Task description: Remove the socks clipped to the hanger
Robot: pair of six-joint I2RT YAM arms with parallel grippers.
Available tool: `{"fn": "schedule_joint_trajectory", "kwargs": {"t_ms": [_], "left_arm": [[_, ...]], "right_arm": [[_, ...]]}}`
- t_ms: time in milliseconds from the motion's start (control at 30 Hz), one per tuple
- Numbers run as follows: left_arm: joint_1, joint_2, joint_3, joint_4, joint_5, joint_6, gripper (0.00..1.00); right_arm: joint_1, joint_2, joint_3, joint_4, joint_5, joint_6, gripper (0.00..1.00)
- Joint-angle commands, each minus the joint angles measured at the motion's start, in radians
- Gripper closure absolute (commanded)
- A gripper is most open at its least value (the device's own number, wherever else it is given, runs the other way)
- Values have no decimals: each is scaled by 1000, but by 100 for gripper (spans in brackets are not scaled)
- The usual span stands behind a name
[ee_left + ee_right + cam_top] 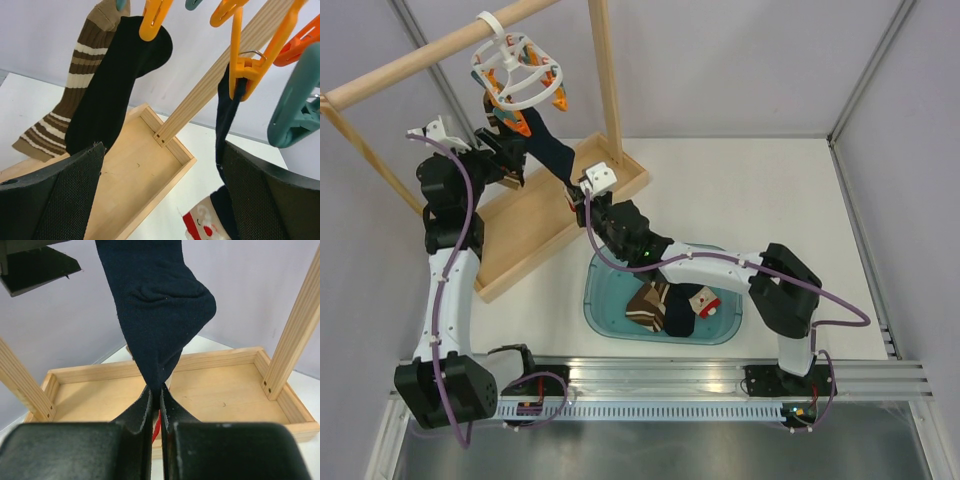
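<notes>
The white ring hanger (517, 70) hangs from the wooden pole, with orange clips (248, 67) and teal clips (298, 111) dangling. A navy sock (550, 150) with a red-white patch (204, 228) is pinned by an orange clip. It stretches down to my right gripper (156, 394), which is shut on its lower end (160, 305). In the top view the right gripper (575, 192) is over the rack's tray. A brown striped sock (75, 85) and a black sock (120, 85) hang clipped too. My left gripper (161, 150) is open and empty just below the hanger (508, 152).
The wooden rack has a flat base tray (535, 225), an upright post (605, 70) and a top pole (410, 65). A teal bin (600, 300) beside the right arm holds a brown striped sock (645, 305), a dark sock (680, 318) and a red-white one (706, 300).
</notes>
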Motion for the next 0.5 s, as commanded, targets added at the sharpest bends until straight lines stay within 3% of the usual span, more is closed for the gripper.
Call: {"fn": "schedule_joint_trajectory", "kwargs": {"t_ms": [0, 467], "left_arm": [[-2, 18, 46, 84, -29, -25, 0], [-2, 58, 48, 255, 42, -118, 0]], "right_arm": [[2, -68, -13, 30, -21, 29, 99], [10, -82, -23, 13, -33, 38, 99]]}}
